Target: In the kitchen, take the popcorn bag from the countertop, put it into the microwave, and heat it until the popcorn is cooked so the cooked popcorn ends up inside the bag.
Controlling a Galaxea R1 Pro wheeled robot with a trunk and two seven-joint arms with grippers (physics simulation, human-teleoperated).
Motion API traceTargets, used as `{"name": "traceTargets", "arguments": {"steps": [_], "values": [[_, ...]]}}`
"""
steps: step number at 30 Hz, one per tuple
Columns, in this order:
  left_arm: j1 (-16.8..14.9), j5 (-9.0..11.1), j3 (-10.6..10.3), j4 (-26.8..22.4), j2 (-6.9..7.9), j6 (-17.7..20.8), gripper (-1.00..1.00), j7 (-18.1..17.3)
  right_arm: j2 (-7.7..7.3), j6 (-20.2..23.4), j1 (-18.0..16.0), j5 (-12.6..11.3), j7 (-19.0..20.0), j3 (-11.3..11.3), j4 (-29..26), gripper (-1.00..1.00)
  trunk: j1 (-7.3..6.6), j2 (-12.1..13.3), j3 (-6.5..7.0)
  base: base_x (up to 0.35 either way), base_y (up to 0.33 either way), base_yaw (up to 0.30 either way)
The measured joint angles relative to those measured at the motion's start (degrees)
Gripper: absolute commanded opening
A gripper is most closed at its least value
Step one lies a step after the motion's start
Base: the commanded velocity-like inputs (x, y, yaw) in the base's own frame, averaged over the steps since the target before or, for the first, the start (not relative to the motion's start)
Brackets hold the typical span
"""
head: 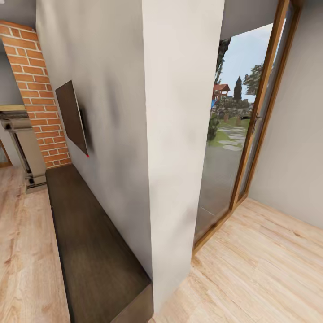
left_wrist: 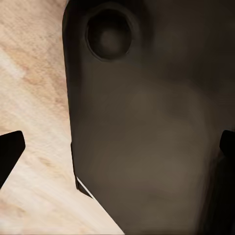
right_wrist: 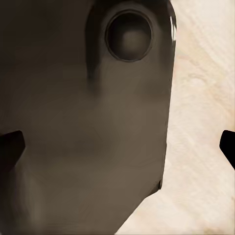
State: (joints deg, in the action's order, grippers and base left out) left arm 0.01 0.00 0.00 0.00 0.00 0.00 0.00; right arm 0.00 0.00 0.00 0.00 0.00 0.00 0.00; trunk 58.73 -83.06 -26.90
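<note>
The left claw (left_wrist: 117, 147) and right claw (right_wrist: 117, 144) both hang released, black fingertips spread wide over the robot's dark grey base body (left_wrist: 147, 137) and pale wood floor (right_wrist: 200, 122). Ahead stands a white wall end (head: 179, 134). Left of it run a long dark low cabinet (head: 94, 251), a flat dark wall panel (head: 72, 116) and a red brick column (head: 38, 89); right, a wood-framed glass door (head: 233, 134) beside open floor. No popcorn bag is in sight here.

L gripper (left_wrist: 117, 147) jaws apart, R gripper (right_wrist: 117, 142) same
</note>
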Motion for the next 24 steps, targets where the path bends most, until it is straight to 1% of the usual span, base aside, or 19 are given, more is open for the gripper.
{"name": "traceTargets", "arguments": {"steps": [1,4,9,15,20,24], "values": [[-0.2,0.1,-0.1,-0.3,-0.32,-0.3,1.00,-0.2,-0.10,-0.1,-0.3,0.1,0.0,0.2,-0.3,1.00,0.01,0.0,0.03,0.000,0.000,0.000],[-0.2,0.1,0.1,-0.3,-0.35,-0.3,1.00,-0.1,-0.14,-0.1,-0.6,0.1,-0.1,0.2,-1.1,1.00,0.01,0.0,0.03,-0.062,0.000,0.000],[-0.2,0.5,0.7,-0.6,-0.60,-0.3,1.00,0.2,-0.09,0.1,-1.4,-0.3,0.0,0.2,-2.6,1.00,0.04,0.0,0.03,-0.314,0.000,0.000],[0.0,0.6,0.7,-0.6,-0.61,-0.3,1.00,0.2,-0.08,0.4,-1.4,-0.2,0.0,0.2,-3.7,1.00,0.04,0.0,0.02,-0.342,0.000,-0.016],[0.1,0.5,0.7,-0.6,-0.61,-0.3,1.00,0.2,-0.29,0.4,-1.4,-0.4,0.0,0.1,-3.7,1.00,0.04,0.0,0.03,-0.342,0.000,-0.232],[0.1,0.4,0.7,-0.6,-0.61,-0.3,1.00,0.2,-1.01,0.3,-1.4,-0.5,0.0,0.0,-3.8,1.00,0.03,0.0,0.02,-0.253,0.000,-0.288]]}}
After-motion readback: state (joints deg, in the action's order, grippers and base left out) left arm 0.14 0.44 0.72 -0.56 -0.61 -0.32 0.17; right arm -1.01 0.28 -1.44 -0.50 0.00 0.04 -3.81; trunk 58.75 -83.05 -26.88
